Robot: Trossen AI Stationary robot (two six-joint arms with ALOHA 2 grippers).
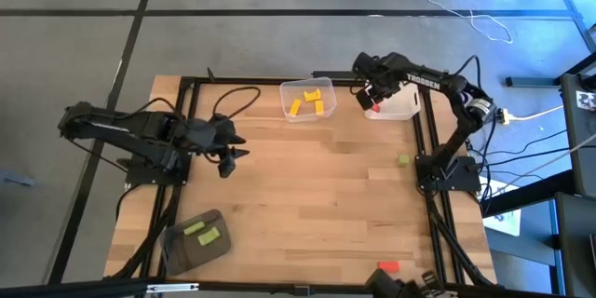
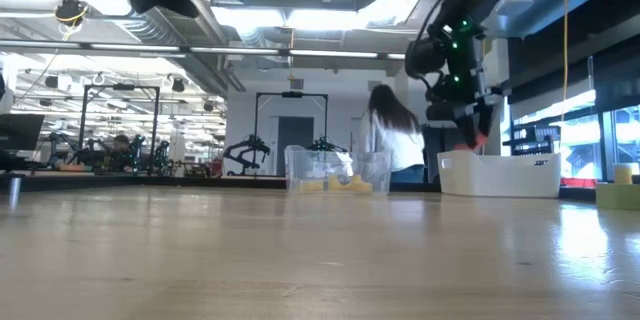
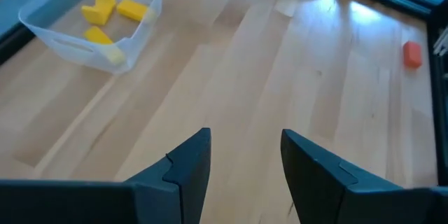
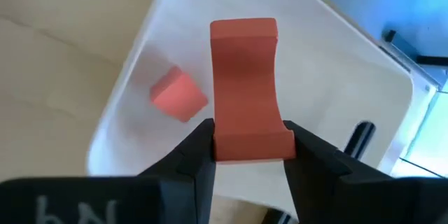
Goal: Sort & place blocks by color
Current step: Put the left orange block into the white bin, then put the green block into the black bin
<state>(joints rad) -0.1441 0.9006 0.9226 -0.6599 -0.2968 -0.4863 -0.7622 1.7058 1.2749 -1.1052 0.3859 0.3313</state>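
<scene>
My right gripper (image 1: 373,99) is over the white bin (image 1: 402,109) at the far right, shut on a red block (image 4: 243,77). A second red block (image 4: 178,95) lies on the bin's floor. My left gripper (image 3: 245,161) is open above bare wood at the table's left (image 1: 231,152). Yellow blocks (image 1: 311,101) lie in the clear bin (image 1: 287,112). Two green blocks (image 1: 200,232) lie in the dark grey tray (image 1: 177,251). One green block (image 1: 402,159) and one red block (image 1: 388,267) lie loose on the table. My right gripper pinches the red block by its near end (image 4: 248,150) between the two fingers (image 4: 199,157). The fingers come from above, pointing down into the white bin. The block sticks out past the fingertips, lifted clear of the bin's floor.
The three containers stand apart: clear and white bins side by side at the far edge, the grey tray at the near left corner. A black frame rail (image 1: 428,140) runs along the table's right side. A person (image 2: 395,145) stands beyond the table.
</scene>
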